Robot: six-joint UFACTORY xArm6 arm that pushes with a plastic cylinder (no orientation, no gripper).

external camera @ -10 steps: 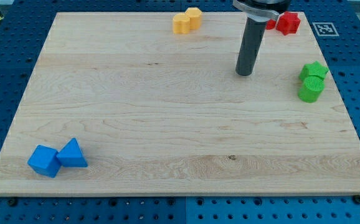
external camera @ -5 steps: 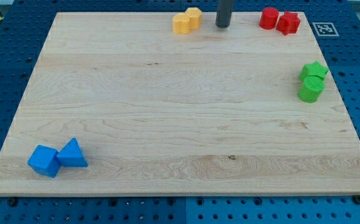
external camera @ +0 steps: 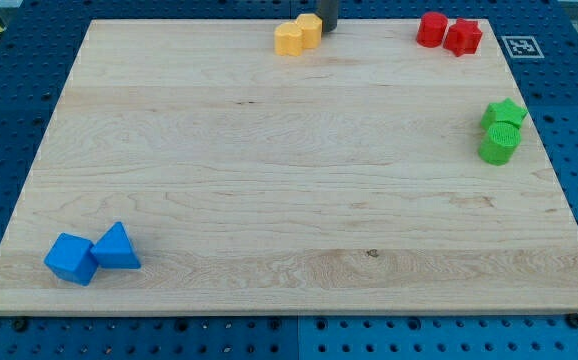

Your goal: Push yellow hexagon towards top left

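Pale wood surface: tip touching yellow hexagon at top edge, no fingers fitted, push leftward barely begun.

Only the lower end of the dark rod is showing, entering from the view's top and standing upright. My tip is sitting at the table's top edge, a little to the view's right of the middle of that edge. The rest of the arm is lying outside the view, so its pose cannot be told.
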